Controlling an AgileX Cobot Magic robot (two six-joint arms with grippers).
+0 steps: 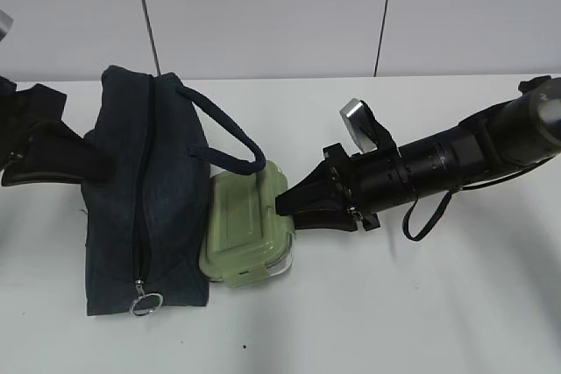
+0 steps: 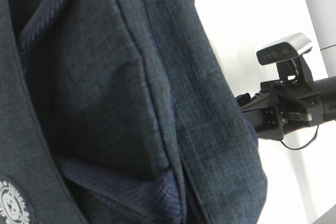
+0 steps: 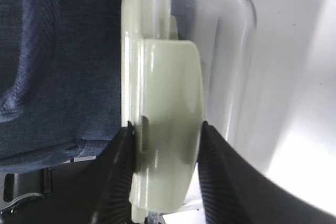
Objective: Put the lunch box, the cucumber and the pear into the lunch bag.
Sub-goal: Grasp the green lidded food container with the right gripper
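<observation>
The navy lunch bag (image 1: pixel 131 208) lies on the white table, its zipper running to a silver ring pull (image 1: pixel 145 305) at the near end. The sage-green lunch box (image 1: pixel 245 229) rests against the bag's right side, under the handle (image 1: pixel 230 133). My right gripper (image 1: pixel 285 203) reaches in from the right. Its black fingers (image 3: pixel 118 182) press both sides of the lunch box (image 3: pixel 168 103) at its side clip. My left gripper (image 1: pixel 92 164) is at the bag's left flank, shut with its tips buried in the fabric (image 2: pixel 131 103). Cucumber and pear are out of view.
The right arm (image 1: pixel 456 159) and its camera mount (image 2: pixel 286 51) stretch across the table's right half, with a loose cable (image 1: pixel 429 216) hanging below. A grey wall stands behind the table's far edge (image 1: pixel 351 77).
</observation>
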